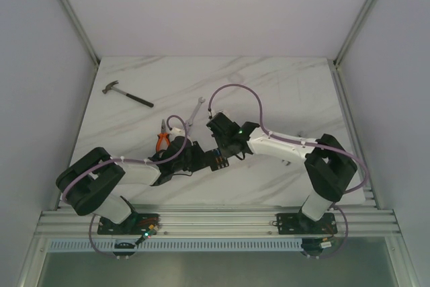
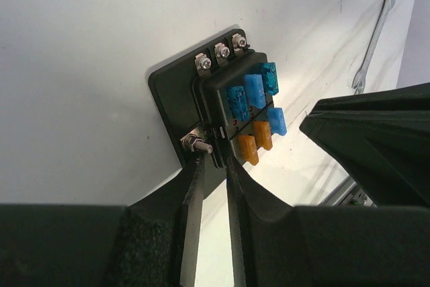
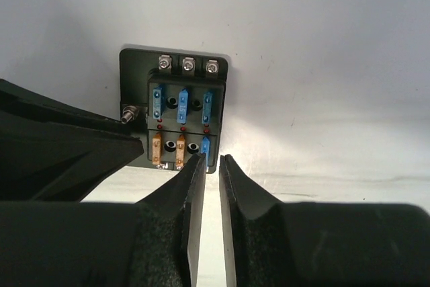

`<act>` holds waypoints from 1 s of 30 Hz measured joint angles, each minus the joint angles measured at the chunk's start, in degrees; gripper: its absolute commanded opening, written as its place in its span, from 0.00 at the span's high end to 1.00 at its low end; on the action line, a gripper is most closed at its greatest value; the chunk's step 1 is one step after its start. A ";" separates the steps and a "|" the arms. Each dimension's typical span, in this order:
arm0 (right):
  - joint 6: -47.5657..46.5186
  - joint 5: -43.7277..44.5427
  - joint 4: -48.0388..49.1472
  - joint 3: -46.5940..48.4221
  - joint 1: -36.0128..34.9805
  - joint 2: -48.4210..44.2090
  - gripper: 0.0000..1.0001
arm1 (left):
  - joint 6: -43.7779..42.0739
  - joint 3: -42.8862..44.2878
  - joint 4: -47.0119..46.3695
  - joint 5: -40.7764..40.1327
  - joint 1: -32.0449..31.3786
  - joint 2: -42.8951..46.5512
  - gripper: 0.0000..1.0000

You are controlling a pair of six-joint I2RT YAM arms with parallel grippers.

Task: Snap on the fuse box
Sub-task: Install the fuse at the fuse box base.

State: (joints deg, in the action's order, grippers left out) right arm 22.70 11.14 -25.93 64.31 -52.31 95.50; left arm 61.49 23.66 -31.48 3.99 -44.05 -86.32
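Note:
The fuse box [image 1: 218, 159] is a small black block on a black plate with several blue and amber fuses showing. It sits at the table's middle between the two arms. In the left wrist view the fuse box [image 2: 228, 109] has its near edge, by a metal stud, between my left gripper's [image 2: 213, 160] tips, which are shut on it. In the right wrist view the fuse box [image 3: 181, 115] lies just beyond my right gripper [image 3: 211, 160]. Its jaws are almost together with nothing between them, the tips at the box's corner by a blue fuse.
A hammer [image 1: 127, 94] lies at the far left of the marble table [image 1: 282, 85]. A silver wrench [image 1: 193, 113] and orange-handled pliers [image 1: 162, 139] lie just behind the left arm. The wrench also shows in the left wrist view [image 2: 375, 35]. Metal rails run along the table's edges.

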 measured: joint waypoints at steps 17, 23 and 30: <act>0.24 -2.67 0.00 0.04 0.26 2.67 0.96 | 0.15 0.00 0.02 0.00 0.00 0.00 0.71; 0.24 -3.19 -1.07 1.27 0.52 3.89 1.00 | 0.15 0.00 0.00 0.00 0.00 0.00 0.71; 0.09 -2.95 -3.39 3.45 0.52 6.19 1.00 | 0.17 0.00 0.02 0.00 0.00 0.00 0.71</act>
State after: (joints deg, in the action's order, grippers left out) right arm 22.79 8.19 -29.32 67.77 -51.79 101.69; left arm 61.67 23.66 -31.46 3.99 -44.05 -86.32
